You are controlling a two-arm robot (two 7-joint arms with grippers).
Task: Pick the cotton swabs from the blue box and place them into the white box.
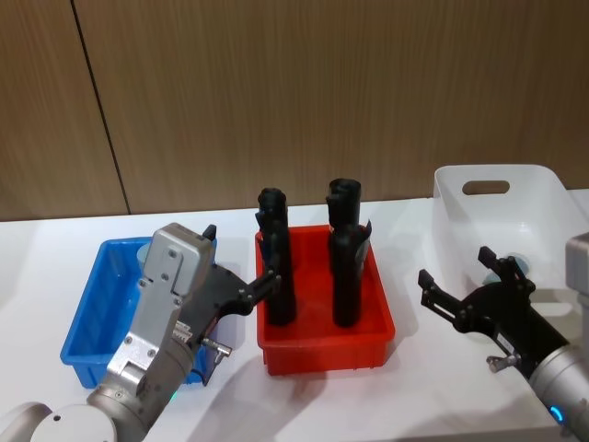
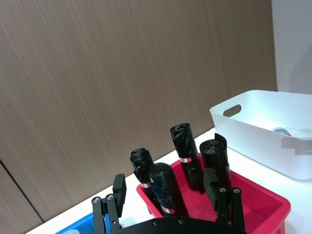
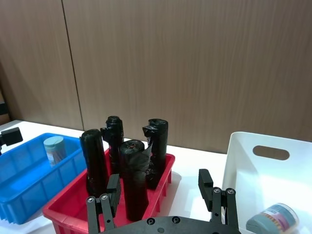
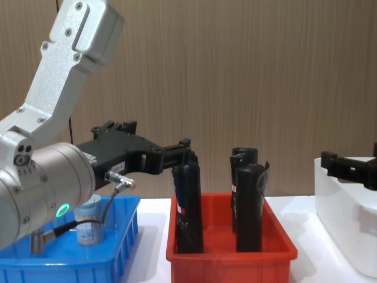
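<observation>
Left gripper (image 1: 240, 261), jaws released and empty, hangs beside the blue box (image 1: 90, 308) containing one jar of cotton swabs (image 4: 88, 227). Right gripper (image 1: 457, 273), also released, hovers at the white box (image 1: 545, 201).

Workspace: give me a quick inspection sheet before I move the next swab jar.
Surface: white tabletop carrying three bins in a row.
Job's things: one clear cotton swab jar with a pale blue lid upright in the shallow blue plastic bin; second jar in the tall white plastic bin.
Clutter: red plastic bin holding four upright black cylinders.
Grippers: left gripper open, empty, above the blue-red gap; right gripper open, empty, by the white bin's left rim.
Cables: short black cable looped at the left wrist.
Surroundings: brown wood-panel wall.
</observation>
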